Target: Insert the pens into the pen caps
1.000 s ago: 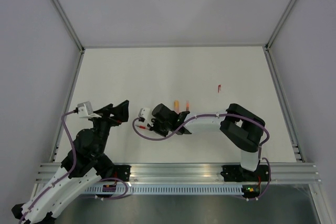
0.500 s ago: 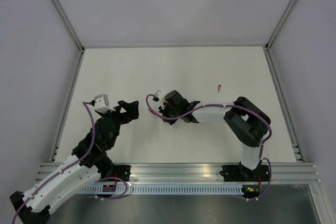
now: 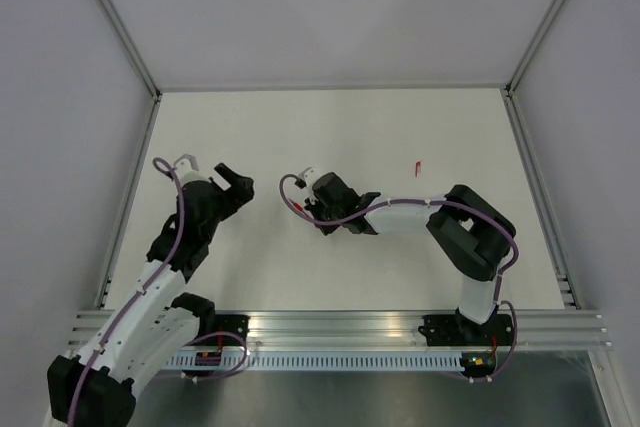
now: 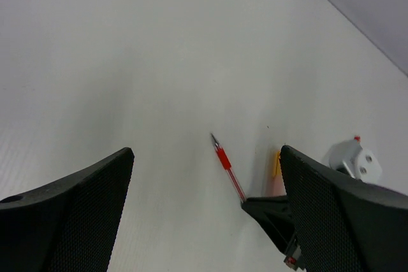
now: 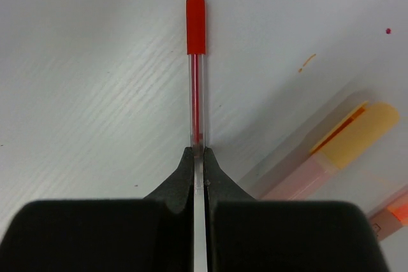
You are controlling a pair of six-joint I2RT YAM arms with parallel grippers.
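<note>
My right gripper (image 5: 197, 152) is shut on the clear rear end of a red pen (image 5: 196, 62). Its red grip and tip point straight out ahead of the fingers, low over the white table. In the left wrist view the same pen (image 4: 226, 164) juts from the right gripper's black fingertip (image 4: 268, 208). My left gripper (image 4: 205, 151) is open and holds nothing; from above it (image 3: 240, 187) sits left of the right gripper, facing it. A pale orange pen (image 5: 331, 151) lies just right of the held pen. A small red pen cap (image 3: 417, 168) lies alone further right.
A second orange pen (image 5: 390, 211) shows at the lower right edge of the right wrist view. Metal rails (image 3: 535, 162) border the white table on both sides. The right arm's forearm (image 3: 405, 215) stretches across the middle.
The right gripper moved up and right over the orange pens, then held still. The left arm swung its open gripper further up the table, to the left of the right gripper.
</note>
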